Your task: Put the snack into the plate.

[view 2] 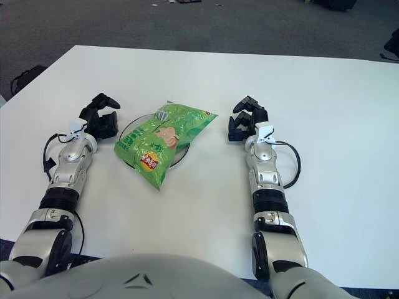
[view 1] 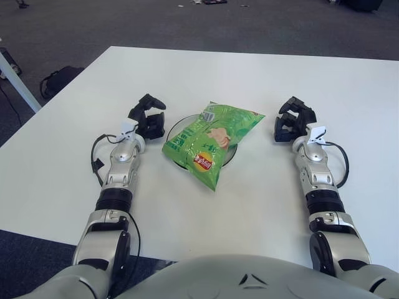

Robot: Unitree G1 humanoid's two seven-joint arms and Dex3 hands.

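In the left eye view, the green snack bag (view 1: 210, 141) lay across the plate (view 1: 179, 125) on the white table (view 1: 249, 81). The left robot hand (view 1: 148, 118) and right robot hand (view 1: 292, 121) flanked it, fingers loosely curled, holding nothing. The right eye view showed the same.

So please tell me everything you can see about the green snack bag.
The bag is a glossy green packet, apparently plastic film, with a red and yellow logo near its lower end and a pale picture at its middle. It looks sealed and puffed. It lies flat and slanted on the plate, covering most of it; its lower corner hangs past the rim toward the robot, over the white table. The left hand shows left of it and the right hand right of it, both apart from it.
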